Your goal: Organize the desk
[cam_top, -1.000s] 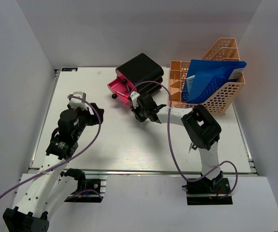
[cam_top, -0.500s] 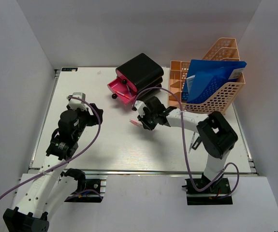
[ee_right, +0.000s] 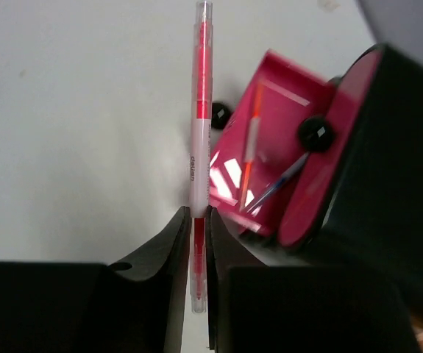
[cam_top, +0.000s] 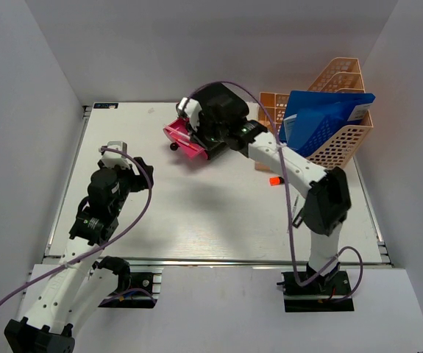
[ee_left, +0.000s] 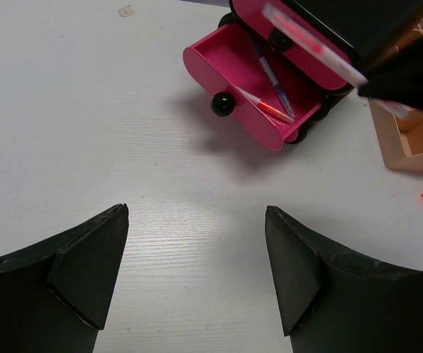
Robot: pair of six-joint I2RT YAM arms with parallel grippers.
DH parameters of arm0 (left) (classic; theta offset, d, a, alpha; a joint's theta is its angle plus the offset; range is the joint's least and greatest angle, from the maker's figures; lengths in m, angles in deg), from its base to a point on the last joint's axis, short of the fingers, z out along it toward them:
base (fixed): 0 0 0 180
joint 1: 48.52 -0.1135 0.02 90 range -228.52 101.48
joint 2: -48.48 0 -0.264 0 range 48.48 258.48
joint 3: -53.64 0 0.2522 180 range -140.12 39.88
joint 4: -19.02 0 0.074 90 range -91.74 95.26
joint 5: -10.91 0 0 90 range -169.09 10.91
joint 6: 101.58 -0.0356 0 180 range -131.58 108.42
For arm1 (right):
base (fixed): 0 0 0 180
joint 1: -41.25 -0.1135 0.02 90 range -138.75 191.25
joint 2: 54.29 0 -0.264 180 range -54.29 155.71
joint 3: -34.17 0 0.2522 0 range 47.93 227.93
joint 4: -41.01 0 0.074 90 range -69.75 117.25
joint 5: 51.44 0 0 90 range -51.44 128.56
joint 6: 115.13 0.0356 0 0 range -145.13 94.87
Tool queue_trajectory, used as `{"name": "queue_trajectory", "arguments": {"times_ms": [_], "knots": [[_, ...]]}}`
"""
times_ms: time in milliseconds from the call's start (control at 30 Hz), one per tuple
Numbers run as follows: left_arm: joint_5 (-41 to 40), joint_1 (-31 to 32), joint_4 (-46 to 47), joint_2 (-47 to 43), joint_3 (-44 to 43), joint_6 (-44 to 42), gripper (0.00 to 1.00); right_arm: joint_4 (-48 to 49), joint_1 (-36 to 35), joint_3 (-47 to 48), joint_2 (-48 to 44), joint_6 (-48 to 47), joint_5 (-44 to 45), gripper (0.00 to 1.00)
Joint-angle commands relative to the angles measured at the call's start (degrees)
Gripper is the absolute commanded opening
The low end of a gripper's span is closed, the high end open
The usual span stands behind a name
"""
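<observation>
The white desk (cam_top: 196, 213) carries a black-and-pink drawer box (cam_top: 218, 107) at the back, its pink drawer (cam_top: 176, 137) pulled open. In the left wrist view the drawer (ee_left: 229, 77) holds a blue pen (ee_left: 274, 70) and an orange pen (ee_left: 266, 108). My right gripper (cam_top: 196, 126) hovers over the drawer's right side, shut on a red-and-white pen (ee_right: 198, 147), which shows clamped between its fingers in the right wrist view (ee_right: 196, 217). The pen also shows in the left wrist view (ee_left: 310, 44). My left gripper (ee_left: 196, 272) is open and empty above bare desk at the left (cam_top: 134, 173).
A peach mesh file rack (cam_top: 343, 140) with a blue folder (cam_top: 318, 121) stands at the back right, with a peach compartment tray (cam_top: 270, 110) beside it. A small orange item (cam_top: 275, 180) lies on the desk in front of the tray.
My right gripper has swung from the desk's middle back and left, carrying the pen over the open drawer. The left arm has not moved.
</observation>
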Motion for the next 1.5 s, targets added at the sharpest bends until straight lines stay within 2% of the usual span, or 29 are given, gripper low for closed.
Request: {"name": "queue_trajectory", "arguments": {"times_ms": [0, 67, 167, 433, 733, 833, 867, 967, 1300, 1467], "knots": [[-1.55, -0.2, -0.47, -0.53, 0.53, -0.79, 0.85, 0.6, -0.15, 9.07, 8.75, 1.4, 5.95, 0.0], [-1.9, -0.2, -0.47, -0.35, 0.53, -0.88, 0.85, 1.39, 0.11, 14.42, 11.67, 2.28, 7.18, 0.0], [-2.25, -0.2, -0.55, 0.0, 0.44, -0.8, 0.85, 4.82, -0.15, 16.82, 15.98, 3.59, 9.03, 0.0], [-2.69, -0.2, -0.64, 0.44, 0.44, -0.97, 0.85, 16.94, 0.11, 13.93, 19.85, 6.59, 13.6, 0.0], [-2.78, -0.2, -0.64, 0.7, 0.35, -1.23, 0.85, 19.07, 0.03, 12.08, 23.81, 6.06, 16.85, 0.0], [-2.96, -0.2, -0.73, 0.35, 0.44, -1.23, 0.85, 18.98, -0.15, 11.9, 23.9, 6.06, 17.64, 0.12], [-2.96, -0.2, -0.73, 0.44, 0.44, -1.06, 0.85, 18.98, -0.06, 11.9, 23.9, 6.06, 17.91, 0.25], [-2.96, -0.2, -0.73, 0.53, 0.44, -1.06, 0.85, 18.28, 0.03, 11.9, 23.55, 5.98, 18.26, 0.41], [-3.57, -0.2, -0.73, 0.26, 0.44, -1.06, 0.85, 18.8, -0.06, 6.99, 17.14, 6.33, 16.95, 0.41], [-3.66, -0.2, -0.64, 0.0, 0.53, -0.97, 0.85, 16.79, -0.15, 4.35, 9.42, 7.82, 9.65, 0.37]]}}
